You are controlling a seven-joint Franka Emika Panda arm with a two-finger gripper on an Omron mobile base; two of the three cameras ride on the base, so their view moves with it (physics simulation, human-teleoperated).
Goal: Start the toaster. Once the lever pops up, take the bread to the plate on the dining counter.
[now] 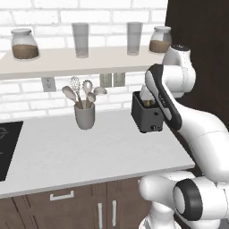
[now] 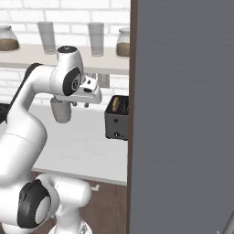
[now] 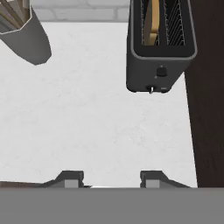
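The black toaster (image 3: 159, 65) stands at the right end of the wall counter (image 3: 96, 122), against a dark side panel (image 3: 211, 109). A tan slice of bread (image 3: 152, 22) sits in its left slot. A small knob and a lever stub show on its front face. My gripper (image 3: 113, 178) hovers above the counter in front of the toaster, pointing down, fingers apart with nothing between them. From the right base view the gripper (image 2: 80, 105) hangs left of the toaster (image 2: 116, 121). My forearm covers part of the toaster (image 1: 146, 118). The plate and the dining counter are out of view.
A grey utensil cup (image 1: 84, 115) with spoons and a whisk stands left of the toaster. Above it a shelf (image 1: 53, 62) carries jars and glasses. A black cooktop (image 1: 6, 147) lies at the far left. A tall grey panel (image 2: 183, 114) blocks the right side.
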